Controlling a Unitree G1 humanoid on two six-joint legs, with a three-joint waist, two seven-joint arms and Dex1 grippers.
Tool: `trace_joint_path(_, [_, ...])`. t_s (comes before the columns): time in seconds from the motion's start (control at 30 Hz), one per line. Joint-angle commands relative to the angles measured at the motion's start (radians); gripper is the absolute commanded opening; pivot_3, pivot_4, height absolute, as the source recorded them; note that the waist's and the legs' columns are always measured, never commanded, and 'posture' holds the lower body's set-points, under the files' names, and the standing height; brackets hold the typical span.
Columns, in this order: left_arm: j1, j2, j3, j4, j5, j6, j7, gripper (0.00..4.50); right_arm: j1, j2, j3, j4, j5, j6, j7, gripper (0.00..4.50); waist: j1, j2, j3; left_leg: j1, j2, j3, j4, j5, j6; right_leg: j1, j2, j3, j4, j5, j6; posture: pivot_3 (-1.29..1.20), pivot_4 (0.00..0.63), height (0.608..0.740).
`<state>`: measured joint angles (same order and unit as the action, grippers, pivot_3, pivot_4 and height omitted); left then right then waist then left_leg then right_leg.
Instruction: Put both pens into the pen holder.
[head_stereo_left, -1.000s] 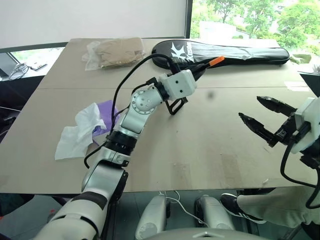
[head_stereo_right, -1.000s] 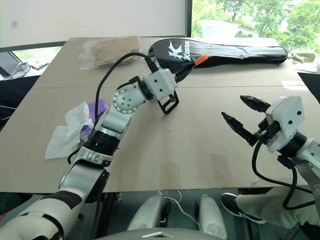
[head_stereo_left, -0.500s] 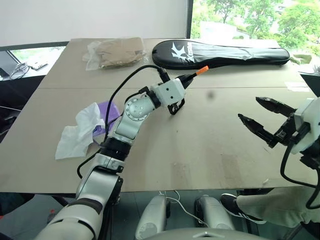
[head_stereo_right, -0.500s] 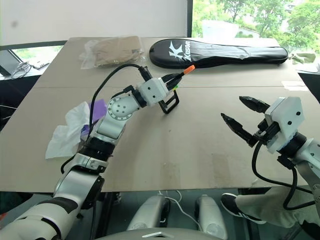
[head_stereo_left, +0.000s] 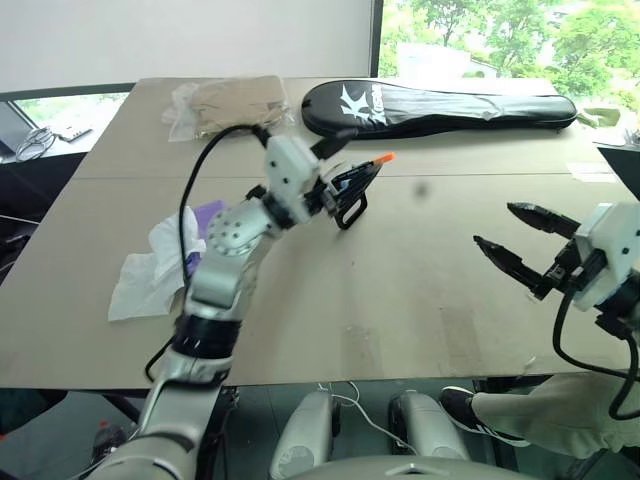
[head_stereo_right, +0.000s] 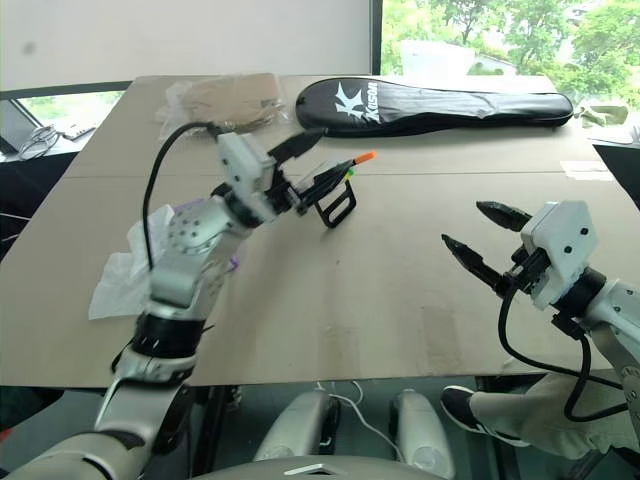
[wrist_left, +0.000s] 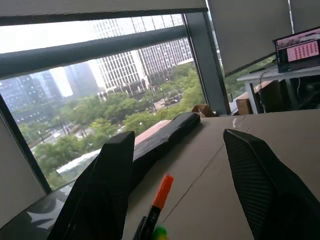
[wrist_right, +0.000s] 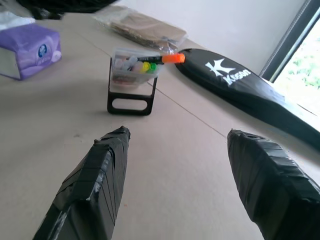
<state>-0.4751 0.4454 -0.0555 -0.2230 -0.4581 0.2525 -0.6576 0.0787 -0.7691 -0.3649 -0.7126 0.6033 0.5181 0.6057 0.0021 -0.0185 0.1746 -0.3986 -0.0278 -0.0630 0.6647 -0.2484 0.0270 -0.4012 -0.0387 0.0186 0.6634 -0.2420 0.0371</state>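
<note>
pen holder (wrist_right: 134, 67) on its black loop stand, upright mid-bench (head_stereo_left: 400, 290), orange-tipped pen (head_stereo_right: 352, 162) sticking out of it. left gripper (head_stereo_right: 315, 165) just beside the pen, fingers apart, gripping nothing. right gripper (head_stereo_left: 512, 240) well apart, fingers open, empty.

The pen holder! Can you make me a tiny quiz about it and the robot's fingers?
1. True or false: the orange-tipped pen is in the pen holder.
2. Which lies nearer the holder: A) the tissue pack or B) the racket bag? Trick: what colour is that pack?
3. Fill in: the right fingers are ____ and hold nothing.

Key: 1. True, its tip sticks out of the case. 2. Purple. 3. Open; the left fingers stand apart too, around the pen without touching it.
</note>
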Motion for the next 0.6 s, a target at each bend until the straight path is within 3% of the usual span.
trace_joint_path(0.03, [0.13,0.093,0.083,-0.165,-0.13,0.198,-0.009,2.94,0.021,-0.004,-0.002,0.014,-0.025,-0.034,0.03,3.35,-0.002,0.0,0.0,0.0,0.001,0.0,0.0,0.0,0.0,0.0,0.001,0.0,0.0,0.0,0.0,0.0,0.15,0.74])
trace_joint_path(0.37, [0.49,0.223,0.188,-0.319,-0.146,0.258,-0.044,2.94,0.058,0.006,0.012,0.086,-0.06,-0.094,0.107,3.35,-0.001,0.001,0.0,0.002,0.001,0.001,0.0,0.0,0.0,0.002,0.0,0.001,-0.001,-0.001,-0.001,0.0,0.15,0.74])
trace_joint_path(0.6, [0.453,0.206,0.215,-0.339,-0.185,0.312,0.006,2.94,0.052,0.014,0.027,0.128,-0.09,-0.116,0.121,3.35,0.014,0.001,0.0,0.001,0.002,0.001,0.0,0.0,0.0,0.002,0.0,0.001,-0.002,-0.001,-0.003,0.0,0.15,0.74])
